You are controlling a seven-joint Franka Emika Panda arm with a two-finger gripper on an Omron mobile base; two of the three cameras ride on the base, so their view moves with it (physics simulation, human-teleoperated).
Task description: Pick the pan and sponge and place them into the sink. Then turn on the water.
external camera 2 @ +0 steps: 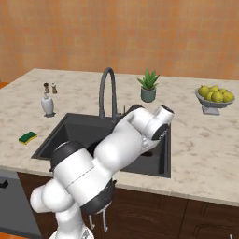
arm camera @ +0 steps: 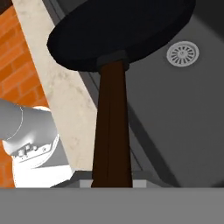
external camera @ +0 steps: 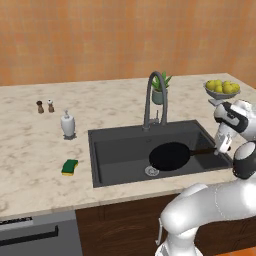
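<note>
You have the gripper (external camera: 221, 145) clamped on the far end of the pan (external camera: 170, 156)'s thin handle, so expect the rigid, head-heavy pan to droop over the sink (external camera: 107, 150).

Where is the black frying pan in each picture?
Left base view: the pan is over the sink, right of middle, near the drain.
Right base view: I can't make it out behind the white arm.
Hand view: it is at the top, its handle running down to the bottom.
Shared landmark: the drain.
</note>
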